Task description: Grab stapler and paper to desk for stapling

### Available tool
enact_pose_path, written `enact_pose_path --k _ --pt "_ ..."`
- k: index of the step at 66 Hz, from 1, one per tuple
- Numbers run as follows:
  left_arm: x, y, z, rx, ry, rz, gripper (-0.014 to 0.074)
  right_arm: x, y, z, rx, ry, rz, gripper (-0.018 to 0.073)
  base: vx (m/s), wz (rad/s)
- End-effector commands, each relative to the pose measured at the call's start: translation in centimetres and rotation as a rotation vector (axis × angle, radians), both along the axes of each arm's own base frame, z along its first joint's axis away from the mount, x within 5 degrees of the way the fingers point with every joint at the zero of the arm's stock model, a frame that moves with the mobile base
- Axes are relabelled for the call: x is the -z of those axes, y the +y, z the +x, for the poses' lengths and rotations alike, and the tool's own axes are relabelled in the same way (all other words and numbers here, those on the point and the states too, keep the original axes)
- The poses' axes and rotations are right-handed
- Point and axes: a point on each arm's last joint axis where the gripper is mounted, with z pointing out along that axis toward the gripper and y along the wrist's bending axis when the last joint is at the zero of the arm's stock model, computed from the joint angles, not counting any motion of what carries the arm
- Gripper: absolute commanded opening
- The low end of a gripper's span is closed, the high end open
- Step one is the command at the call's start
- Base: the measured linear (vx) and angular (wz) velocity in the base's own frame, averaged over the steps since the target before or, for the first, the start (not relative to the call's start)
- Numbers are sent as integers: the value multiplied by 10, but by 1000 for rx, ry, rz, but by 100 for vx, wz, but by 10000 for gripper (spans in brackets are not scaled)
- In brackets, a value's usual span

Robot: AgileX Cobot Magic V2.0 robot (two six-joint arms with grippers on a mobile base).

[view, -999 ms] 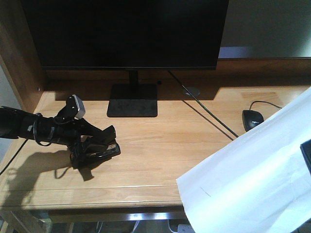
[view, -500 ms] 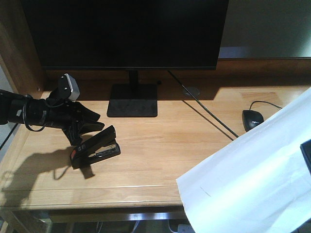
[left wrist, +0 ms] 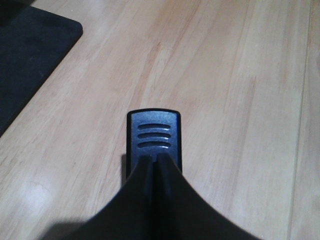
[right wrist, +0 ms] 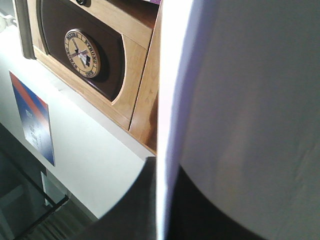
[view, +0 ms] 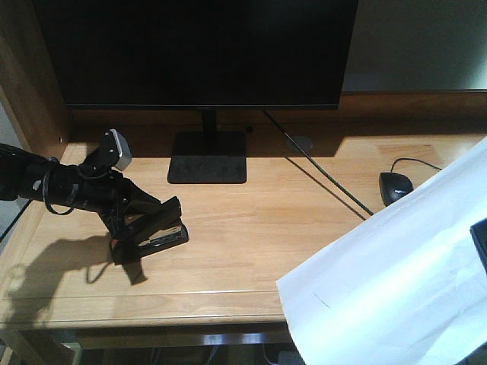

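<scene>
Desk: stapler, monitor stand, mouse

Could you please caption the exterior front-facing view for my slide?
Left gripper at black stapler on wooden desk; white paper raised at right.

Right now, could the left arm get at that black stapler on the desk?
Probably yes. The left tool sits right at the stapler with nothing between them. Its fingers look pressed together over the stapler's top, so it would likely need to open first.
</scene>
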Motion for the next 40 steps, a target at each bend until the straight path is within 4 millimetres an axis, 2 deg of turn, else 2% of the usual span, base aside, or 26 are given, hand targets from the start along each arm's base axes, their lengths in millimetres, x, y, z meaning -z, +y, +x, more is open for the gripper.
enact_pose_path --k 1,40 --pt "-30 -5 1 -4 -59 -59 -8 -3 0 -3 -9 -50 17 -5 0 0" --pt "-30 -5 1 -3 -58 -59 -8 -3 0 -3 -9 -50 17 -5 0 0"
